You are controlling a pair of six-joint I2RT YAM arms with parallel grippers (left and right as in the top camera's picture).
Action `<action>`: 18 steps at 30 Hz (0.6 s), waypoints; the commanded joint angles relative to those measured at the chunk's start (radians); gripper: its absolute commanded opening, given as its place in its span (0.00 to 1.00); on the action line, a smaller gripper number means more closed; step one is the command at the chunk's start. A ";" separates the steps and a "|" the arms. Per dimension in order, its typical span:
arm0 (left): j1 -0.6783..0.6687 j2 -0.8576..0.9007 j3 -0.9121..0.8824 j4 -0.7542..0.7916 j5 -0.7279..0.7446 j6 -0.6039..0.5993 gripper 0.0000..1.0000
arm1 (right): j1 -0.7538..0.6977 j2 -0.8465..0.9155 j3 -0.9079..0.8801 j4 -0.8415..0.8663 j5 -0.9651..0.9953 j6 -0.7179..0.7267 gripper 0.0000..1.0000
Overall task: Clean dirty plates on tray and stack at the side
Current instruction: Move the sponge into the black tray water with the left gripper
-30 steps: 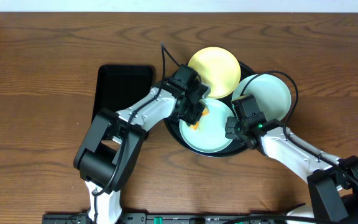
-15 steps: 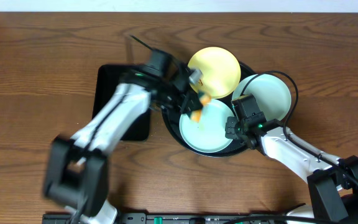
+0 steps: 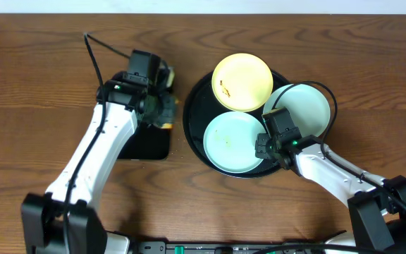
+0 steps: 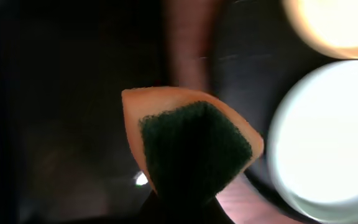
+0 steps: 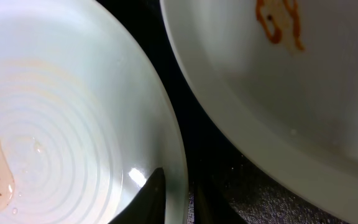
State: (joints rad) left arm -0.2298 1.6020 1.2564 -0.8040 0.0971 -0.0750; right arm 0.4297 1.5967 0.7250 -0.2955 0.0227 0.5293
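**tabletop_tim:** Which step is this? All three plates are in or on the round tray (image 3: 192, 130) at centre frame. The yellow plate (image 3: 242, 81) is at the top, one mint plate (image 3: 231, 141) is at the bottom, and the other mint plate (image 3: 303, 106) rides up on the rim at right. Nothing is stacked at the side yet.

**servo_sue:** Looks like mid-cleaning to me. The left gripper (image 3: 162, 106) is at upper left, over the small rectangular tray (image 3: 146, 144) and well apart from the plates. It's clenched on a sponge (image 4: 191, 143). The right gripper (image 3: 263, 146) sits at the right edge of the bottom mint plate.

**tabletop_tim:** Is the right one actually gripping it?

**servo_sue:** Can't tell. Its wrist cam shows one finger (image 5: 153, 193) just inside that plate's rim, and the rest is cut off at the bottom. That view also picks up a watery pinkish smear on the plate and an orange smudge on a neighbouring plate. I'm not sure which plate that is.

**tabletop_tim:** The overhead barely shows the sponge, but the left wrist cam shows it big, orange with a dark green face.

**servo_sue:** My guess for the next move is either lifting that mint plate out by its rim, which needs a firm pinch, or bringing the sponge to the smudged yellow one.
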 commanded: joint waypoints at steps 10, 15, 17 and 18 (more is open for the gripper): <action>0.100 0.260 -0.042 0.087 -0.143 -0.062 0.07 | 0.004 0.010 -0.002 -0.014 0.003 -0.008 0.01; 0.134 0.291 -0.042 0.099 -0.142 -0.062 0.16 | 0.003 0.010 -0.002 -0.014 0.003 -0.008 0.01; 0.135 0.291 -0.042 0.100 -0.142 -0.062 0.46 | 0.003 0.010 -0.002 -0.013 0.003 -0.017 0.01; 0.135 0.291 -0.042 0.099 -0.142 -0.062 0.64 | 0.003 0.010 -0.002 -0.012 0.003 -0.027 0.01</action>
State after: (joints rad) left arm -0.0986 1.8965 1.2186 -0.7052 -0.0315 -0.1303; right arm 0.4294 1.5917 0.7269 -0.2974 0.0193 0.5323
